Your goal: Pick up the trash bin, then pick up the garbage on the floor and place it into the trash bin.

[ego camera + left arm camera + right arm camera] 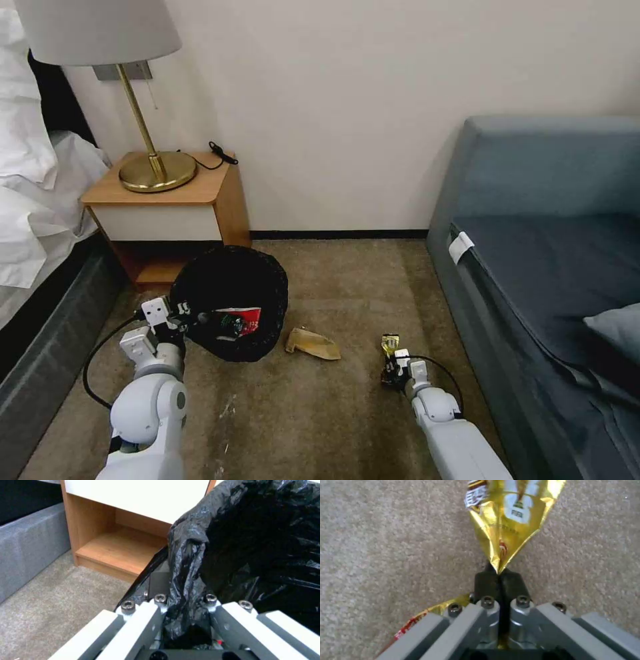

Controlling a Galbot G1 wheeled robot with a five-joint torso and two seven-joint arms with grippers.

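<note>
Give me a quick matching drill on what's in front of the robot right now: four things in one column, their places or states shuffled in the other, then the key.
Things:
1. trash bin
2. gold wrapper
3. tan paper scrap
4. red-and-white wrapper

Places or states:
A. lying loose on the floor between the two arms
B. pinched in the shut right claw
C. lying inside the black bag
D. held at its bagged rim by the left claw

Pairs: 1-D, 2-B, 3-A, 4-C
</note>
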